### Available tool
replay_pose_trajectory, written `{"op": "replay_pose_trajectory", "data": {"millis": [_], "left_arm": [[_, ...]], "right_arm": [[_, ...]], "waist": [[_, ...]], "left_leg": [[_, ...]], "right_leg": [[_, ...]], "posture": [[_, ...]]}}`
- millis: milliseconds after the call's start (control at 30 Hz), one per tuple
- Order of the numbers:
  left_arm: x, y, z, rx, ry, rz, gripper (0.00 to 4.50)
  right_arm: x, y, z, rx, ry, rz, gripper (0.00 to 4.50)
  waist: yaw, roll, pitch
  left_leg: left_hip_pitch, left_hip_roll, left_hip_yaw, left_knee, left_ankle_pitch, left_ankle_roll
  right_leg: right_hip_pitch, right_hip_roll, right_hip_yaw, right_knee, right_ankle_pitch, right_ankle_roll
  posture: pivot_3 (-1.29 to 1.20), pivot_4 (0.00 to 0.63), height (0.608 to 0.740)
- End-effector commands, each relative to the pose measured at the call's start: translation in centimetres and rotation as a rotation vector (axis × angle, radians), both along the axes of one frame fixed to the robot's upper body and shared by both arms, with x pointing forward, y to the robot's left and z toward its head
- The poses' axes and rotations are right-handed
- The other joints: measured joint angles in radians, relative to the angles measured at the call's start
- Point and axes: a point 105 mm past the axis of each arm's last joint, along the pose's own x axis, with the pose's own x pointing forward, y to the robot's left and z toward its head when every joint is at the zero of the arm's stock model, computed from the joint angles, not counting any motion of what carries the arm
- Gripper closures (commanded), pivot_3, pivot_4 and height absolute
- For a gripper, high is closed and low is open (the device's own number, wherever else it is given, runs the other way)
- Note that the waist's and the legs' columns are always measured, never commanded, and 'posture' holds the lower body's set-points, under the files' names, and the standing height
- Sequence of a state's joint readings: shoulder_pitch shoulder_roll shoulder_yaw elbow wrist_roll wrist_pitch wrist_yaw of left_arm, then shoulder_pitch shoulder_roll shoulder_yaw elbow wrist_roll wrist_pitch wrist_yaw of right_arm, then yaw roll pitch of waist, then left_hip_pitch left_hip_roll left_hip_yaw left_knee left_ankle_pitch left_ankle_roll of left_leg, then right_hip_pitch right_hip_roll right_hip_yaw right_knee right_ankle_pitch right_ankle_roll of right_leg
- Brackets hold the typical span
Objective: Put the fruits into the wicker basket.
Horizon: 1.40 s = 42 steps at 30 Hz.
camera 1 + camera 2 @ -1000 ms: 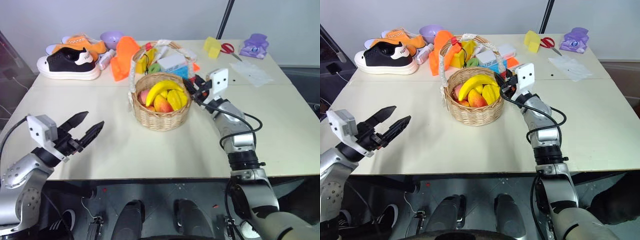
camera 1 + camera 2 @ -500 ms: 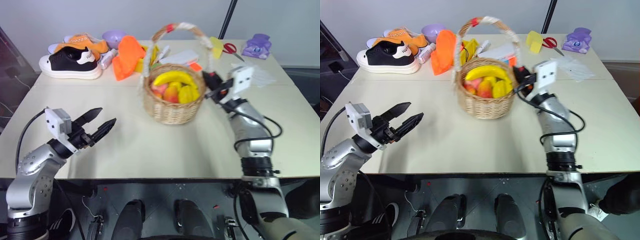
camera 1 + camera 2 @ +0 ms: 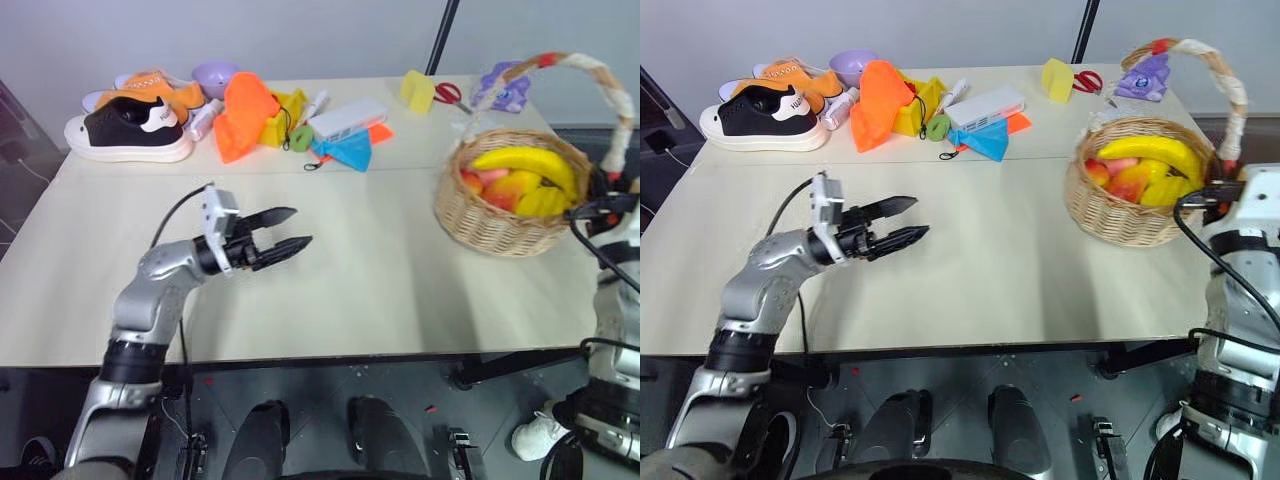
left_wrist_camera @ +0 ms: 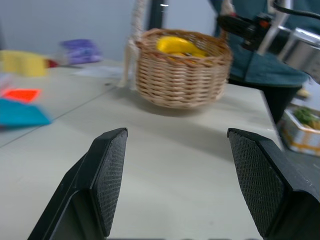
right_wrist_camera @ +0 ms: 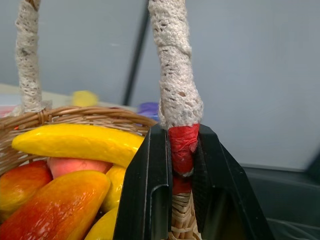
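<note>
The basket (image 3: 1130,195), fruits (image 3: 1140,170) inside, sits at the surface's right edge. The right claw (image 5: 182,165) grips its handle (image 5: 176,75); the left claw (image 3: 895,222) hovers open, well apart.

— How many baskets and fruits?
— One wicker basket (image 3: 1118,215) at three o'clock, holding one banana (image 3: 1145,152), two mangoes (image 3: 1127,183), one peach (image 3: 1118,165), plus yellow pieces I can't count.
— And along the back?
— Three shoes: one black (image 3: 750,112), two orange (image 3: 790,78). One lilac bowl (image 3: 855,66), one orange cloth (image 3: 875,98), one pair of scissors (image 3: 1086,80).
</note>
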<state>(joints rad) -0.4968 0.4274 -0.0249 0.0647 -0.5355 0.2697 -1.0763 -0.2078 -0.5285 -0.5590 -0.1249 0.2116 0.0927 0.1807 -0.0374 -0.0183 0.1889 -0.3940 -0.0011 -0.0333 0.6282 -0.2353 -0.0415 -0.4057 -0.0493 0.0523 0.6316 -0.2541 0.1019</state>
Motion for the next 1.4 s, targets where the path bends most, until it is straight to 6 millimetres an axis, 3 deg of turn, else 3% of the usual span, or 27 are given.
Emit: {"op": "replay_pose_trajectory", "data": {"millis": [33,200,500,533,600,767,900,1033,1133,1200,1333,1400], "left_arm": [[0.0,-1.1,0.6,0.014,-0.046,-0.080,1.08],[0.2,-1.7,1.1,0.021,-0.068,-0.118,1.08],[0.5,-1.4,0.9,0.029,-0.077,-0.094,1.08],[0.5,-1.3,0.9,0.027,-0.079,-0.091,1.08],[0.4,-1.1,0.8,0.025,-0.077,-0.083,1.08],[0.6,-0.5,0.5,0.032,-0.074,-0.048,1.08],[0.7,0.0,0.2,0.034,-0.063,-0.019,1.08],[0.5,0.9,-0.1,0.023,-0.059,0.023,1.08],[0.5,1.9,-0.3,0.015,-0.040,0.066,1.08],[0.5,2.7,-0.3,0.016,-0.048,0.111,1.08],[1.1,5.3,-0.1,-0.017,-0.053,0.259,1.08],[1.6,7.1,-0.4,-0.003,-0.059,0.383,1.08]], "right_arm": [[-2.2,-1.2,2.0,0.022,-0.111,-0.120,4.49],[-3.0,-2.4,1.2,0.123,-0.135,-0.212,4.49],[-2.3,-1.8,-1.5,0.170,-0.070,-0.220,4.49],[-2.3,-1.9,-1.7,0.170,-0.066,-0.233,3.47],[-2.1,-1.7,-1.7,0.170,-0.066,-0.219,2.70],[-2.2,-1.3,-1.1,0.132,-0.056,-0.202,0.21],[-3.5,-1.1,-1.1,0.121,-0.043,-0.225,0.09],[-6.7,0.9,0.0,0.137,-0.141,-0.212,0.09],[-7.0,3.6,-0.6,0.103,-0.127,-0.107,0.09],[-7.2,6.4,-0.5,0.006,-0.139,0.022,0.09],[-5.2,11.0,-1.9,0.000,-0.076,0.308,0.09],[-3.3,13.6,-3.4,-0.002,0.023,0.487,0.09]], "waist": [[-0.003,0.000,0.000],[-0.005,0.000,0.000],[-0.003,0.000,0.000],[-0.003,0.000,0.000],[-0.001,0.000,0.000],[-0.001,0.000,0.000],[0.000,0.001,0.000],[0.004,0.001,0.000],[0.001,0.001,0.000],[-0.003,0.001,0.000],[-0.008,0.001,0.000],[-0.008,0.000,0.000]], "left_leg": [[0.000,0.000,0.000,0.000,0.000,0.000],[0.000,0.000,0.000,0.000,0.000,0.000],[0.000,0.000,0.000,0.000,0.000,0.000],[0.000,0.000,0.000,0.000,0.000,0.000],[0.000,0.000,0.000,0.000,0.000,0.000],[0.000,0.000,0.000,0.000,0.000,0.000],[0.000,0.000,0.000,0.000,0.000,0.000],[0.000,0.001,-0.001,0.000,0.000,0.001],[0.000,0.002,-0.001,0.000,0.000,0.001],[0.001,0.002,0.000,0.000,0.000,0.001],[0.002,0.002,0.001,0.001,0.000,0.001],[0.002,0.003,0.001,0.001,0.000,0.001]], "right_leg": [[0.000,0.000,0.000,0.000,0.000,0.000],[0.000,0.000,0.001,0.000,0.000,0.000],[0.000,0.000,0.001,0.000,0.000,0.000],[0.000,0.000,0.001,0.000,0.000,0.000],[0.000,0.000,0.001,0.000,0.000,0.000],[0.000,0.000,0.001,0.000,0.000,0.000],[0.000,0.000,0.001,0.000,0.000,0.000],[0.000,0.001,0.000,0.000,0.000,0.001],[0.000,0.001,0.000,0.000,0.000,0.001],[0.001,0.001,0.001,0.000,-0.002,-0.002],[0.002,0.001,0.001,0.000,-0.002,-0.004],[0.002,0.001,0.001,0.000,-0.001,-0.005]], "posture": [[0.00,0.150,0.740],[0.00,0.150,0.740],[0.00,0.150,0.740],[0.00,0.150,0.740],[0.00,0.150,0.740],[0.00,0.150,0.740],[0.00,0.150,0.740],[0.00,0.150,0.740],[0.00,0.150,0.740],[0.00,0.150,0.740],[0.00,0.150,0.740],[0.00,0.150,0.740]]}}
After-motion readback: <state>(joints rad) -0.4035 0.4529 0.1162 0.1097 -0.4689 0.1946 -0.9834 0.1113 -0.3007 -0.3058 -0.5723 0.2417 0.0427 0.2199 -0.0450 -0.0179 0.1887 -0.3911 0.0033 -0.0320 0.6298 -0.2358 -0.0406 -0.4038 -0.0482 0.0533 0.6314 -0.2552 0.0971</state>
